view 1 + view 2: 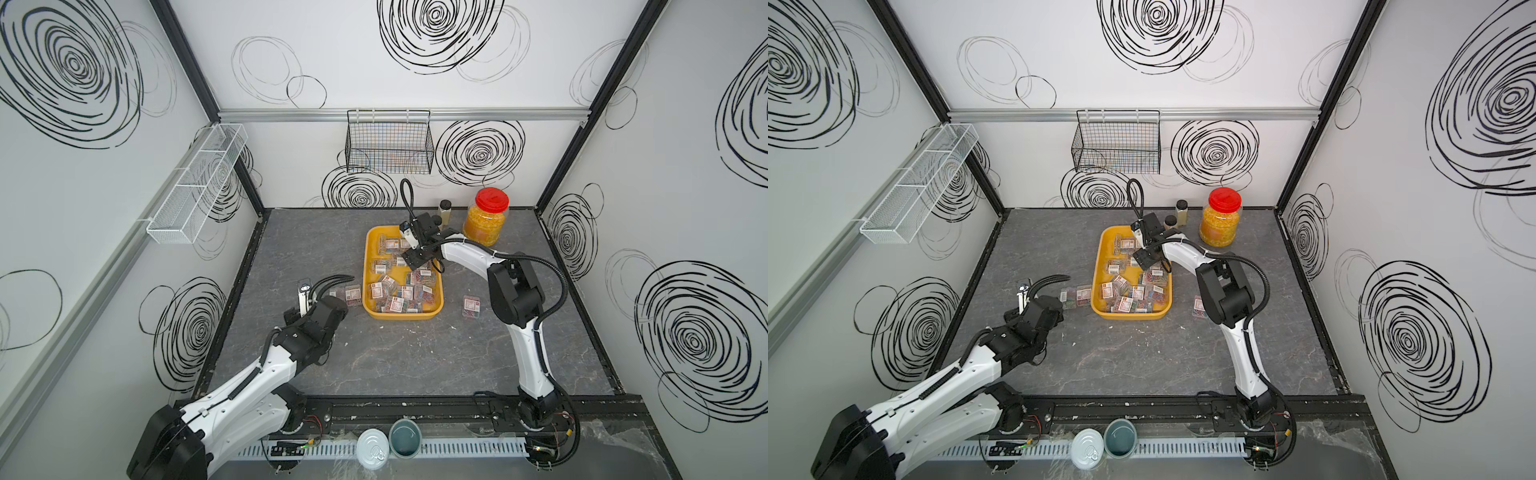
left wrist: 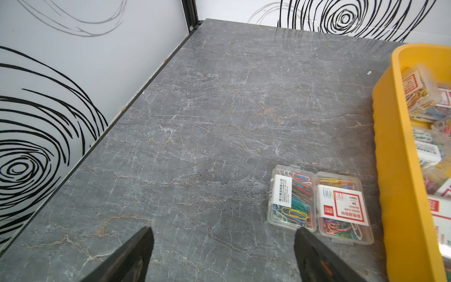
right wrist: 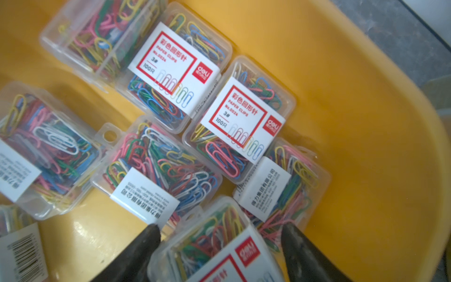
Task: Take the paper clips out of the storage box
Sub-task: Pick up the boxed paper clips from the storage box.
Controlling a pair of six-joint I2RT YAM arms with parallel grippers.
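1. Hovering inside tray [image 1: 399,314], right gripper [image 1: 411,261], top view; loose case [image 1: 471,306] outside, to its right.
2. Left wrist: left gripper [image 2: 223,249] spread wide, empty; two cases [image 2: 319,205] just past one finger [image 2: 314,258].
3. Right wrist: case [image 3: 214,246] between fingers [image 3: 312,258]; pinched or not, cannot tell.

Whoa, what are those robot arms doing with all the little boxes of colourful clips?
They're emptying the yellow storage box. Most of the paper clips lie in it in little clear cases. Three cases are out on the table: two beside the left gripper, which hangs open, and one on the box's other side. The right gripper is down in the box with its jaws either side of a case; I can't tell if it's pinched yet.
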